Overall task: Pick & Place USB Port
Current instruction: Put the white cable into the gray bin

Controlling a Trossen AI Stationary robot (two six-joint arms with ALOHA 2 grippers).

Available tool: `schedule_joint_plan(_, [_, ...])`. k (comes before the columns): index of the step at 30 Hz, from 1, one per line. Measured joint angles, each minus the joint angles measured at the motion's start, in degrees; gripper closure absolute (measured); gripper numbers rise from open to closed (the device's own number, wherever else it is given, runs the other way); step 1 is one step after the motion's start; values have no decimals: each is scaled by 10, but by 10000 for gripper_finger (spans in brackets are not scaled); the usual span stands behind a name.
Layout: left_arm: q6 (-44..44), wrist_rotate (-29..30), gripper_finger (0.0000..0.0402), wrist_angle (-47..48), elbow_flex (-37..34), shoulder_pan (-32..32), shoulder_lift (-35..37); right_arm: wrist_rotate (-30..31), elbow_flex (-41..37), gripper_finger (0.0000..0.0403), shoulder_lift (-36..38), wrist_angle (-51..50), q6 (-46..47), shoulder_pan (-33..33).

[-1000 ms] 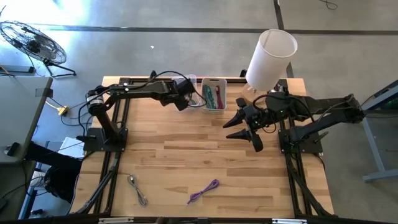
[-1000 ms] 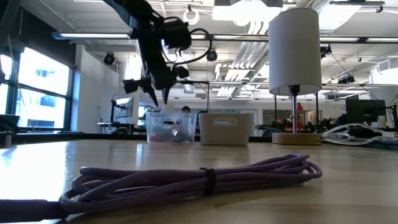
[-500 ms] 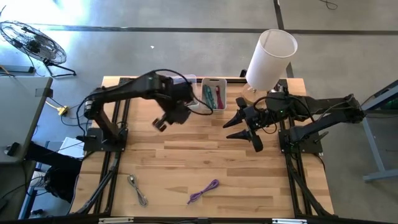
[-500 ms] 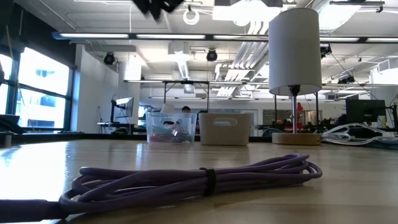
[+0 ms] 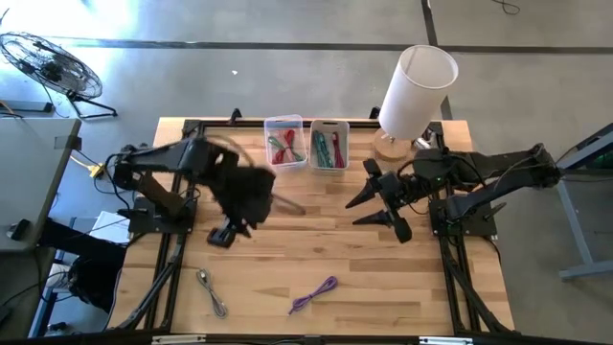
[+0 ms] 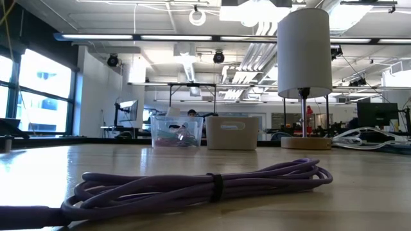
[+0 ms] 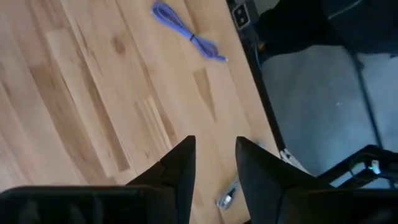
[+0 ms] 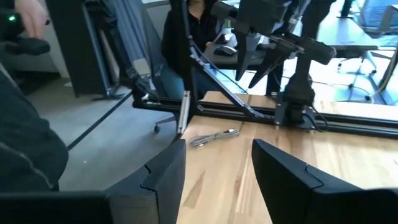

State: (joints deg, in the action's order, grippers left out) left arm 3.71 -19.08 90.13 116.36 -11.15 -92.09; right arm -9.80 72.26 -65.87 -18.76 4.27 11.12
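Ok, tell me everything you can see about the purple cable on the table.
The purple cable is thin and round, coiled into a long flat bundle and cinched near its middle by a dark tie. It lies loose on the wooden table near the front edge, slanted in the high view. A silver cable lies apart on its left. Neither gripper touches it.

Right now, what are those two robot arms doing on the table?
They are sorting cables. The left gripper is open and empty, up over the left side of the table, with the silver cable and the purple cable lying loose near the front edge. At the back stand two small bins, already holding red and green cables. The right gripper waits, open and empty, by the white lamp.
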Motion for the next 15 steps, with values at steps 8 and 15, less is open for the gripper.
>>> schedule_joint_plan(8, [-292,102,289,-3,-3,-137,-5,-3,0,226,0,2,-31,39])
schedule_joint_plan(15, [-631,105,288,-1,-9,-228,-5,-9,0,226,0,2,-49,61])
